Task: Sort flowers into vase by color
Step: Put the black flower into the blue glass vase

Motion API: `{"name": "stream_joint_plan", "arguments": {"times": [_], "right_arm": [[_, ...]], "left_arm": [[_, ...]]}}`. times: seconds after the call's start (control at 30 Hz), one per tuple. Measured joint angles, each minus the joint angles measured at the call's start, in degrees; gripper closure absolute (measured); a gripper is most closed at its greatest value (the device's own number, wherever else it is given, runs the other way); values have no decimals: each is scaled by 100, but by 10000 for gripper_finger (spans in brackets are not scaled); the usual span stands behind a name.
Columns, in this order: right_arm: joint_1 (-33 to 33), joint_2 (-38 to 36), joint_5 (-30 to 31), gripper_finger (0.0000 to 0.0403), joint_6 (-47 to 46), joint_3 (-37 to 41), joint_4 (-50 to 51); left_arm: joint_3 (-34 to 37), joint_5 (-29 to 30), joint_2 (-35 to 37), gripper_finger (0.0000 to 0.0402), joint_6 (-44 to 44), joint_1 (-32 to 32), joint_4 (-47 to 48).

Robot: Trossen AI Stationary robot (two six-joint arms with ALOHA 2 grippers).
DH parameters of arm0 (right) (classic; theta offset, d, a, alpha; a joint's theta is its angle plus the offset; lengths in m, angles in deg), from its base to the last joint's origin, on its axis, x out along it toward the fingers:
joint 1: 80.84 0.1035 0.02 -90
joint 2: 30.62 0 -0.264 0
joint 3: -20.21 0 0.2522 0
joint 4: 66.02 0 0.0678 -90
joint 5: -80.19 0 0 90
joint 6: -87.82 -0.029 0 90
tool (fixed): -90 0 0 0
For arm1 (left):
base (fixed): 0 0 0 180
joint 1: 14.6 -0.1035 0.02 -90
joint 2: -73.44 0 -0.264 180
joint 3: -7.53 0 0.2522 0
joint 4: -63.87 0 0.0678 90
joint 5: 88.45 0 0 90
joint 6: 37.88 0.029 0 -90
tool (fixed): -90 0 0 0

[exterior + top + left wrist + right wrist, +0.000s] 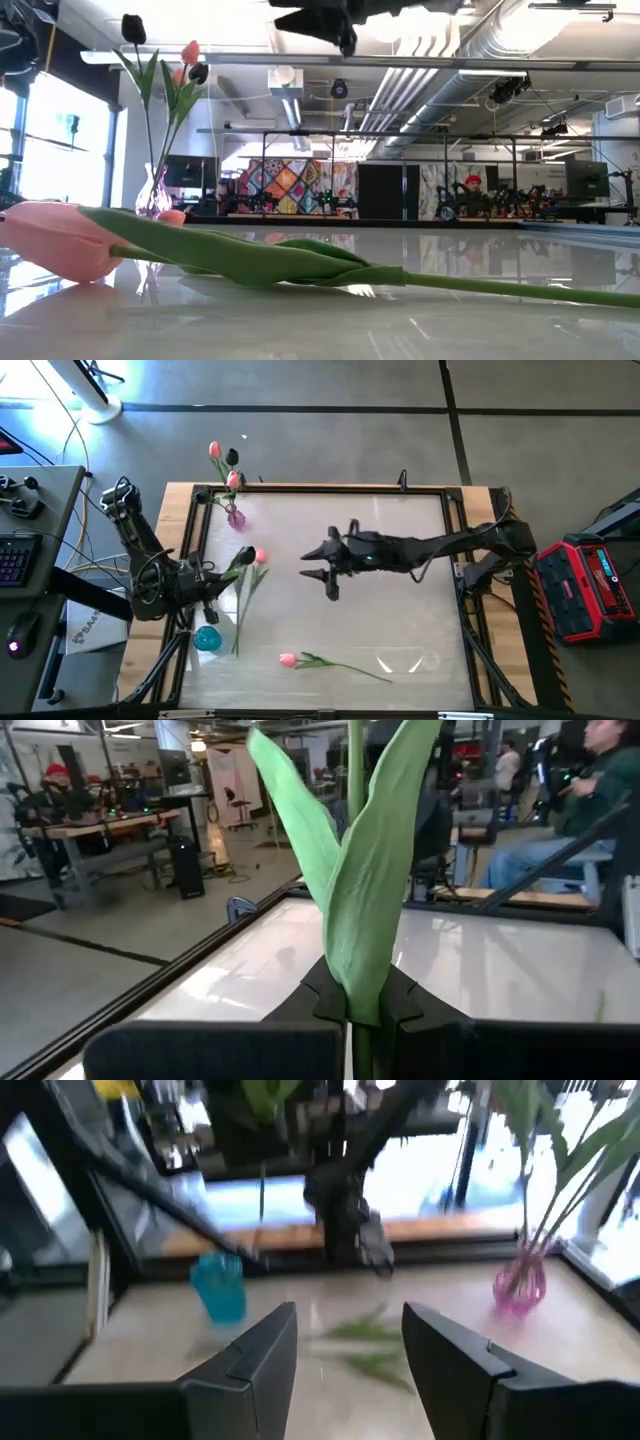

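Observation:
My left gripper (220, 574) (352, 1020) hovers at the table's left edge, shut on a tulip whose green leaves (238, 565) reach toward the table's middle. Its head is out of the wrist view. A pink tulip (260, 556) lies beside it, with its stem running toward the near edge. Another pink tulip (288, 658) (60, 245) lies flat near the near edge. The pink glass vase (236, 517) (152, 195) (518, 1285) holds pink and dark tulips. The blue vase (207, 638) (220, 1285) stands by the left arm. My right gripper (318, 576) (350, 1335) (345, 30) hangs open above the table's middle. My left gripper pinches the tulip's stem between its two fingers, at the base of the broad leaf (355, 1005). The fingers lie across the stem. Stem and leaves stand straight out beyond the fingertips, and the tulip is lifted clear of the table.
A black frame (320, 488) rims the glossy white tabletop. Open surface lies under and to the right of my right gripper. Beyond the table there are a keyboard and mouse on the left, a red case on the right, and seated people in the room behind.

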Motion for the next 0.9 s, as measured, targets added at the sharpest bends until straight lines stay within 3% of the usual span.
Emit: {"name": "stream_joint_plan", "arguments": {"times": [0.1, 0.23, 0.67, 0.77, 0.9], "right_arm": [[126, -12, 9, 230, -124, 804, -1442], [249, -12, 104, 230, -292, 1509, -2412], [312, -8, 175, 230, -642, 2177, -2969], [329, -8, 164, 230, -611, 2177, -3001], [326, -8, 162, 230, -602, 2177, -3037]], "left_arm": [[2, 32, 99, 401, 7, 138, -80], [0, 18, 183, 401, 51, 301, -323], [0, -107, 178, 401, 1038, 278, -1711], [0, -537, 83, 401, 1253, 13, -1962], [0, -1866, -167, 401, 1793, -470, -2513]]}}
